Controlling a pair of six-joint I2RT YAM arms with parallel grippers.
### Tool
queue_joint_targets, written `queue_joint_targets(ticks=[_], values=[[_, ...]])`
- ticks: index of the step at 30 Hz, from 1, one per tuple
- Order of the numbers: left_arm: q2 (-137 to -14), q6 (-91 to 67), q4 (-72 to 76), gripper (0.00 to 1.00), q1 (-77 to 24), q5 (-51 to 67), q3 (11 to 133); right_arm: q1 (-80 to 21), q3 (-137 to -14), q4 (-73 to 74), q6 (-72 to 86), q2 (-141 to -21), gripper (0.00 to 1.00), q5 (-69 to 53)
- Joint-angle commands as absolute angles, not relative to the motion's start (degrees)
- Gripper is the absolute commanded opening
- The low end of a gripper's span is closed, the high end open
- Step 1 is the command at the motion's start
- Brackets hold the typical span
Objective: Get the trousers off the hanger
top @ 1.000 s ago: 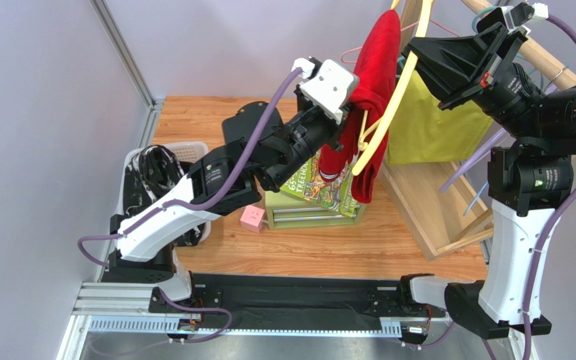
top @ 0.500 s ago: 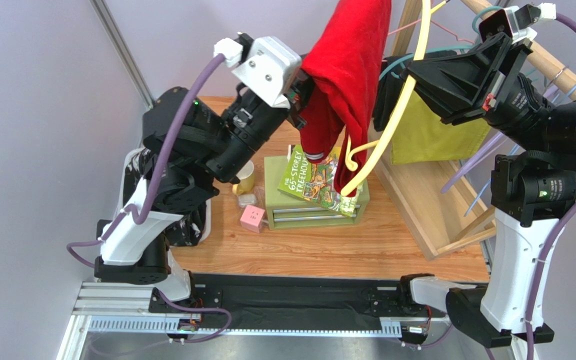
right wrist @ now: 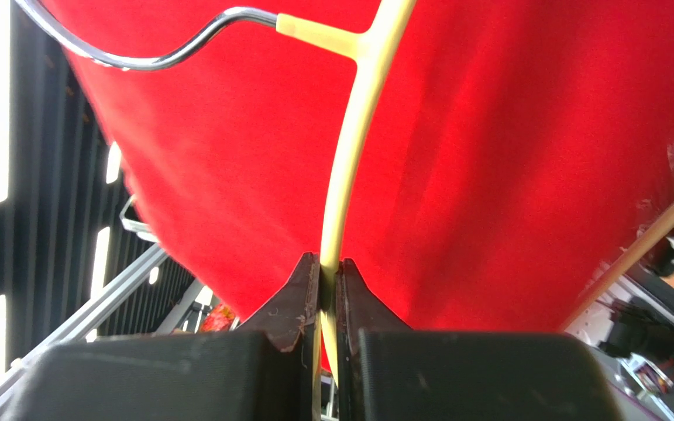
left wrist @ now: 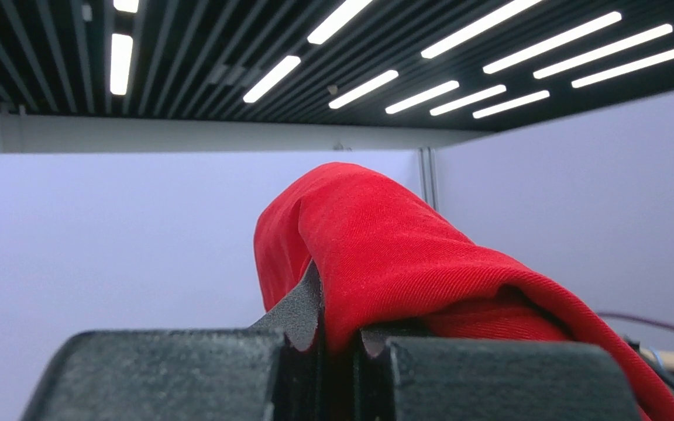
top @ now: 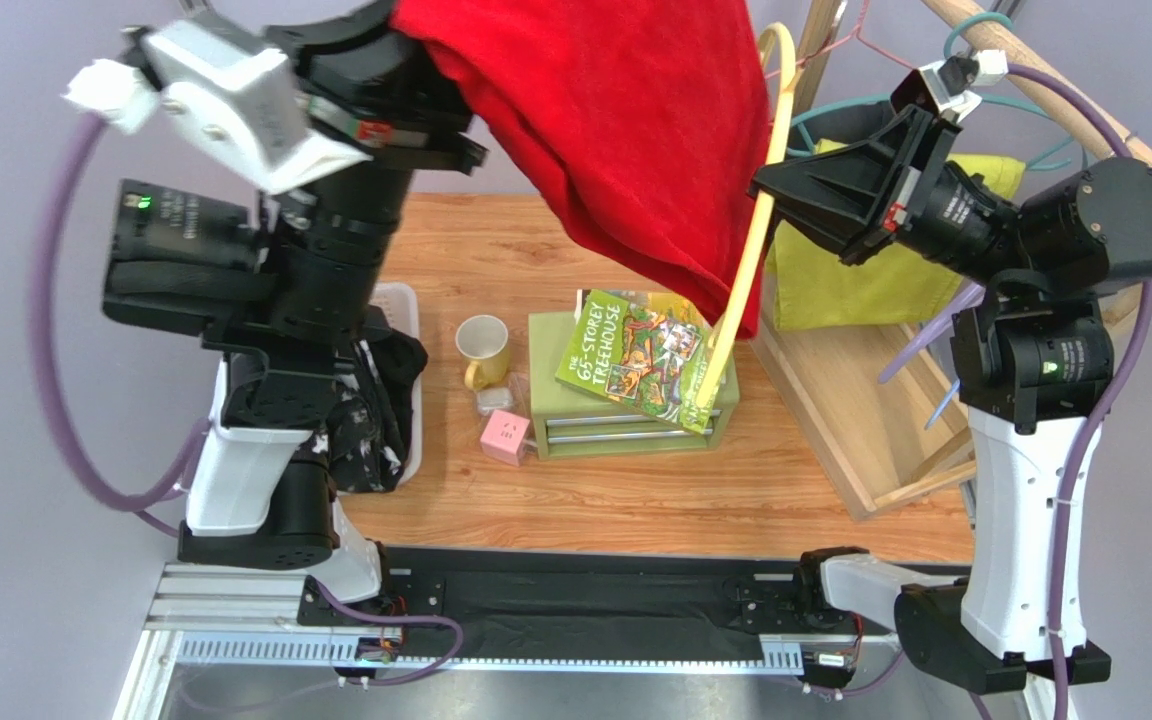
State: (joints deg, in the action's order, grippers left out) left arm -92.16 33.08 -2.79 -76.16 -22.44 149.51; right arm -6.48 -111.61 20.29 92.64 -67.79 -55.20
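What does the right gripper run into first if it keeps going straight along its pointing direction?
Probably the red trousers. The right gripper is shut on the yellow hanger, and in the wrist view the red cloth fills the space straight ahead, just behind the hanger. How far behind is unclear.

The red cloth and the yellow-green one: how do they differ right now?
The red cloth is lifted high and spread, pinched in the left gripper; the yellow-green cloth hangs at the wooden rack, untouched. Red sits beside the yellow hanger that the right gripper holds. Both are soft fabric.
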Motion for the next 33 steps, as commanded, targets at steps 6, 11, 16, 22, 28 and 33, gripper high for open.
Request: queue_joint_targets(ticks=[6, 11, 16, 22, 28, 33], values=[[-87.98, 44.99, 14.24, 0.0, -76.29, -20.2, 152.67, -8.35, -108.54, 27.07, 79.72, -67.5, 0.0, -56.6], [-84.38, 54.83, 13.54, 0.0, -75.42, -29.16, 144.77, -8.35, -111.35, 25.67, 80.24, -69.96, 0.0, -56.25], [-76.76, 40.49, 3.27, 0.0, -58.3, -37.18, 132.06, -8.35, -114.34, 21.27, 83.58, -73.3, 0.0, -57.21], [-71.02, 31.22, -6.05, 0.0, -39.66, -41.48, 122.53, -8.35, -115.31, 18.28, 85.6, -75.41, 0.0, -58.53], [-68.82, 25.23, -13.78, 0.0, -24.97, -48.69, 120.14, -8.35, -113.38, 16.96, 85.43, -75.94, 0.0, -60.2], [-66.98, 30.58, -16.51, 0.0, -23.29, -57.47, 119.01, -8.96, -111.1, 15.47, 85.17, -76.2, 0.0, -61.17]])
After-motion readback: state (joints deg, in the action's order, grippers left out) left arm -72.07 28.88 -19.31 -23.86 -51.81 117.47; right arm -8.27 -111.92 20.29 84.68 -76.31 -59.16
